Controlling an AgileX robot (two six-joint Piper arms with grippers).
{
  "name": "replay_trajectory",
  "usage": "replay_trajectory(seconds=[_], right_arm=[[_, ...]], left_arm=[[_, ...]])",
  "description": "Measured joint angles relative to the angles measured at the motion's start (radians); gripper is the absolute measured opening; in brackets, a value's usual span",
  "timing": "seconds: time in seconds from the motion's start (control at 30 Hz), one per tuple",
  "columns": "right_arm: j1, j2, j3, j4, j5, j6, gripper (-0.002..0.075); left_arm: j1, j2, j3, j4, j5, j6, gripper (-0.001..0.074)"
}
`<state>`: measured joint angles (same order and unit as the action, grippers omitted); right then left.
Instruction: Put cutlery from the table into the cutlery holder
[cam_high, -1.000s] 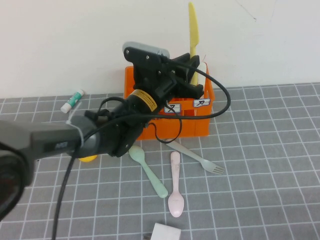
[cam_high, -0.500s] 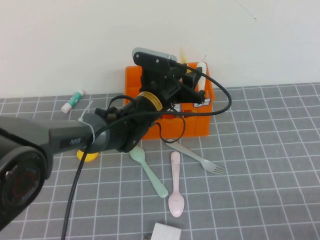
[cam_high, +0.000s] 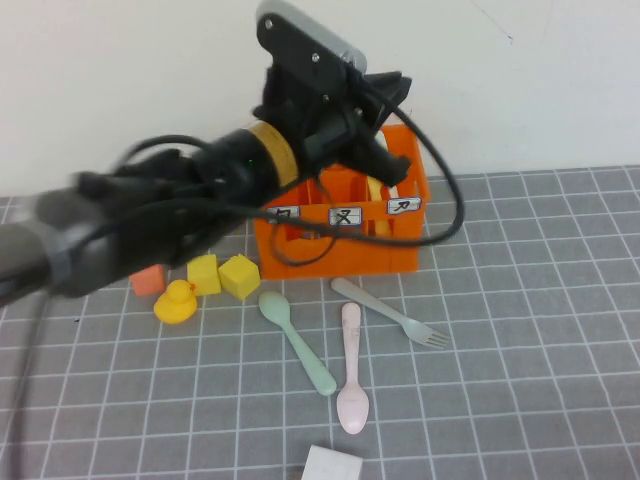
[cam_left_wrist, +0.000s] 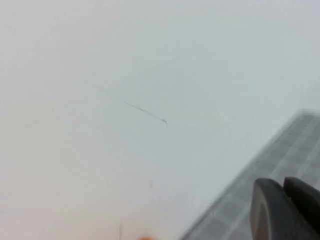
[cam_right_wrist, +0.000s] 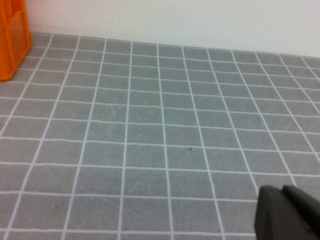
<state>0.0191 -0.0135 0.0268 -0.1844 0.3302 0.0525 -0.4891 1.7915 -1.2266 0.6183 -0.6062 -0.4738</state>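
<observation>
The orange cutlery holder (cam_high: 340, 255) stands against the back wall. A yellow knife (cam_high: 372, 186) and a white piece (cam_high: 392, 193) show inside its right compartment. On the table (cam_high: 520, 300) in front of it lie a mint-green spoon (cam_high: 297, 343), a pink spoon (cam_high: 350, 372) and a grey fork (cam_high: 392, 313). My left gripper (cam_high: 392, 100) hovers above the holder's right part, shut and empty; in the left wrist view (cam_left_wrist: 283, 186) it faces the wall. My right gripper (cam_right_wrist: 282, 192) is shut and empty over bare table, with the holder's corner (cam_right_wrist: 12, 35) far from it.
Two yellow blocks (cam_high: 222, 275), an orange block (cam_high: 148, 281) and a yellow rubber duck (cam_high: 177, 301) sit left of the holder. A white object (cam_high: 331, 465) lies at the table's front edge. The white wall (cam_high: 520, 80) closes the back.
The yellow knife stood upright in my left gripper above the holder; now it is inside the holder. The left gripper has let go and risen, uncovering the blocks and duck.
</observation>
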Motion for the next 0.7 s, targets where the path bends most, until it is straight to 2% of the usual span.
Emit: replay_trajectory(seconds=[0.1, 0.23, 0.37, 0.53, 0.7], right_arm=[[0.000, 0.000, 0.000, 0.000, 0.000, 0.000, -0.0003], [0.000, 0.000, 0.000, 0.000, 0.000, 0.000, -0.0003], [0.000, 0.000, 0.000, 0.000, 0.000, 0.000, -0.0003], [-0.001, 0.000, 0.000, 0.000, 0.000, 0.000, -0.0003], [-0.001, 0.000, 0.000, 0.000, 0.000, 0.000, -0.0003]], left_arm=[[-0.002, -0.142, 0.083, 0.099, 0.121, -0.051, 0.0007], [-0.002, -0.314, 0.222, 0.130, 0.276, -0.101, 0.0002], [-0.002, -0.469, 0.351, 0.134, 0.333, -0.113, 0.0001], [0.002, -0.566, 0.471, 0.133, 0.371, -0.131, 0.0001], [0.002, -0.632, 0.534, 0.131, 0.551, -0.177, 0.0000]])
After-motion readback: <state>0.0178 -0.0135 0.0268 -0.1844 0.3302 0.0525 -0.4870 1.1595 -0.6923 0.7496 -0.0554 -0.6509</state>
